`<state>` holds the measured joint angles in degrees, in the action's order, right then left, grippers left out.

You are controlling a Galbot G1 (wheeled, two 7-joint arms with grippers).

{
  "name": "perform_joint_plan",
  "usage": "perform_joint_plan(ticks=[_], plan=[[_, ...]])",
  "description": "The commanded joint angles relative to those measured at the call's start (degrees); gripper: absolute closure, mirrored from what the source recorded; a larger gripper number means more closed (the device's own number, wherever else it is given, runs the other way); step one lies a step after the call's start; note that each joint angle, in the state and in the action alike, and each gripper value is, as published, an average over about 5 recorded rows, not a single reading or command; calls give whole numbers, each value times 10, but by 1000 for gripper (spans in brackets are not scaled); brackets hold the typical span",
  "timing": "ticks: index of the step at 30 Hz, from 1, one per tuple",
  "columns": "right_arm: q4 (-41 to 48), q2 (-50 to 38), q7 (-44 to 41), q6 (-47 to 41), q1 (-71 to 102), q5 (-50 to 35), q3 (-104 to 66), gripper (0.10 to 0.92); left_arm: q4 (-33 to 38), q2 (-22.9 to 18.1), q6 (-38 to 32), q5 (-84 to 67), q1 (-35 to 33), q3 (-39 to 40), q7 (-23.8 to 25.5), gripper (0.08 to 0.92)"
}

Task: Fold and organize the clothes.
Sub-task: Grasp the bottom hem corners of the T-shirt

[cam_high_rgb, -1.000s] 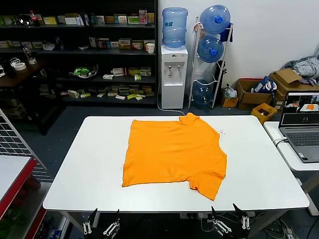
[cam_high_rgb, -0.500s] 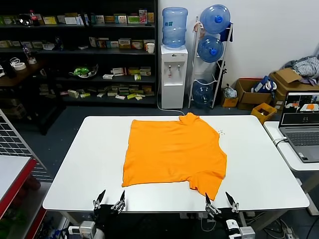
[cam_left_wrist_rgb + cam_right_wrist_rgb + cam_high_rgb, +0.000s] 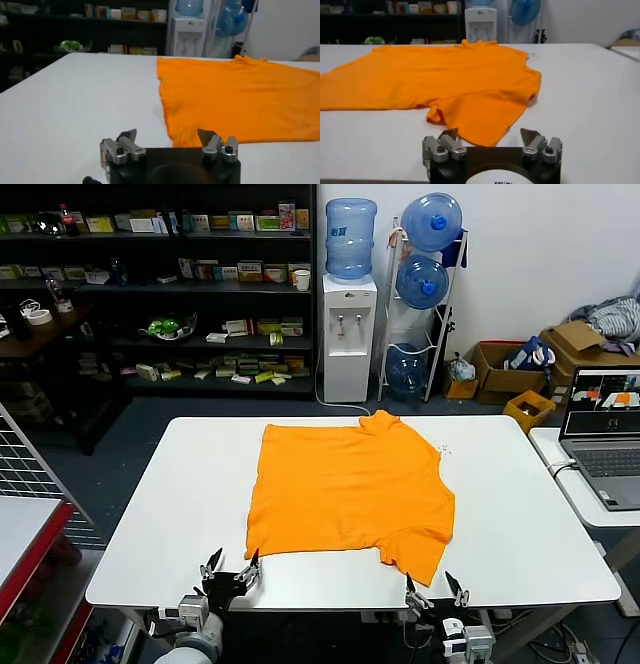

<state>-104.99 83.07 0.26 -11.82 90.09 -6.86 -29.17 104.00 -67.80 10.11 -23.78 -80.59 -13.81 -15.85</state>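
On the white rectangular desk (image 3: 150, 514) the bright orange cotton T-shirt (image 3: 350, 489) lies spread flat, seemingly plain side up. Left gripper (image 3: 231, 565) and right gripper (image 3: 431, 587) hover at the near edge, fingers spread, empty.

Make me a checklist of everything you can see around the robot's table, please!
Surface: white table, bare apart from the shirt.
Job's things: orange T-shirt lying flat, unfolded, one sleeve toward the near edge.
Clutter: nothing seen on the table.
Grippers: left gripper and right gripper at the near edge, jaws open, holding nothing.
Cables: nothing seen on the table.
Surroundings: laptop, water cooler, shelves, boxes.
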Motion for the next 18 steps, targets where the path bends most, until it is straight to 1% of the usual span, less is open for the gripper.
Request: perform_joint_plan(ticks=[1,18], plan=[[11,4,2,-9,-9,3,3,354,-19,-1,13,-8,25,9,-2,260],[-4,6,4,-2,4,2,6,848,-21,-6,18,-5,22,19,2,752]])
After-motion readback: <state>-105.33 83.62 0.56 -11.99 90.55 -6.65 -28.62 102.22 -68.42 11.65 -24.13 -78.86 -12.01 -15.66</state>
